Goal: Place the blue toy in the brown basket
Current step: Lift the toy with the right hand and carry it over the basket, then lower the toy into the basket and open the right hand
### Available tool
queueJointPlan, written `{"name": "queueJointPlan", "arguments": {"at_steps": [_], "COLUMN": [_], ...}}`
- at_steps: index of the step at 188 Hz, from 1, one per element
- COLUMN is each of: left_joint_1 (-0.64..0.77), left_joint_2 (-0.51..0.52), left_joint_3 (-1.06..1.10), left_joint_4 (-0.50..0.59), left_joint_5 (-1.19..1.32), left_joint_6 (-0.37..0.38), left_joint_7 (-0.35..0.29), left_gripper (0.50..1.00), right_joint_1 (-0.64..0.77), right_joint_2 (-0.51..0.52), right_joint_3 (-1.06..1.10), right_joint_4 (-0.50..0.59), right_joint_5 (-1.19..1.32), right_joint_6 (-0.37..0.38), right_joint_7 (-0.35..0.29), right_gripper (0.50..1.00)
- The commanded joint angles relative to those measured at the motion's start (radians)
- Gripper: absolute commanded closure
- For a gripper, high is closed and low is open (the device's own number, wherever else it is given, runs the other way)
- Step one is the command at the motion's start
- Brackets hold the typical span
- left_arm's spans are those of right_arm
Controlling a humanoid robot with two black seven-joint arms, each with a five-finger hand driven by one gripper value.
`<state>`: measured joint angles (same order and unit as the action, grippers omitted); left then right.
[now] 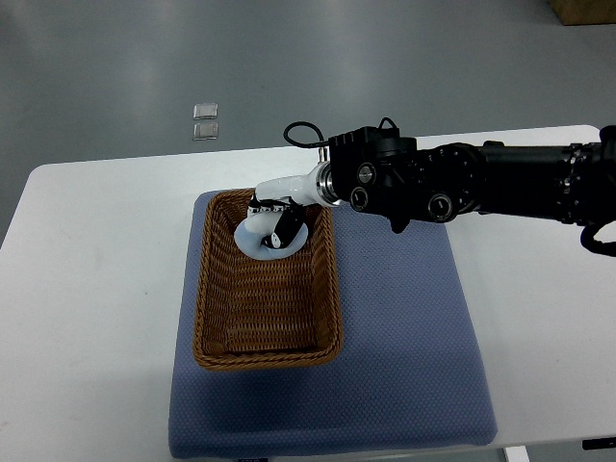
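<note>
The right hand [274,219] reaches in from the right and sits over the far end of the brown basket [265,348]. Its fingers are curled around the blue toy [252,241], a pale blue ring, so it cannot drop too soon. The toy hangs low inside the basket, near the far wall. The basket rests on a blue mat [414,346], probably to keep it from sliding
</note>
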<state>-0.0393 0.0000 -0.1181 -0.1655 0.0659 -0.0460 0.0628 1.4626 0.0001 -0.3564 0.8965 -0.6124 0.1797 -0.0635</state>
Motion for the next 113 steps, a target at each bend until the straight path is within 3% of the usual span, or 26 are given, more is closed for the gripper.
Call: {"name": "queueJointPlan", "arguments": {"at_steps": [1,24,37,65,91,113], "left_joint_1": [-0.001,-0.001,-0.002,-0.002,-0.002,-0.004], "left_joint_2": [0.000,0.000,0.000,0.000,0.000,0.000], "left_joint_3": [-0.002,-0.002,-0.002,-0.003,-0.003,-0.003], "left_joint_4": [0.000,0.001,0.001,0.001,0.000,0.000], "left_joint_5": [0.000,0.000,0.000,0.000,0.000,0.000], "left_joint_6": [0.000,0.000,0.000,0.000,0.000,0.000], "left_joint_7": [0.000,0.000,0.000,0.000,0.000,0.000], "left_gripper": [0.500,0.500,0.500,0.500,0.500,0.500], "right_joint_1": [-0.019,-0.031,-0.048,-0.076,-0.087,-0.087], "right_joint_2": [0.000,0.000,0.000,0.000,0.000,0.000], "right_joint_3": [0.001,0.001,0.001,0.001,0.002,0.005], "right_joint_4": [0.001,0.005,0.007,0.007,0.007,0.007], "right_joint_5": [0.000,-0.001,-0.003,-0.003,-0.003,-0.004], "right_joint_6": [-0.008,-0.011,-0.011,-0.011,-0.016,-0.017], "right_joint_7": [0.007,0.018,0.025,0.027,0.030,0.030], "right_gripper": [1.000,1.000,0.932,0.916,0.761,0.742]}}
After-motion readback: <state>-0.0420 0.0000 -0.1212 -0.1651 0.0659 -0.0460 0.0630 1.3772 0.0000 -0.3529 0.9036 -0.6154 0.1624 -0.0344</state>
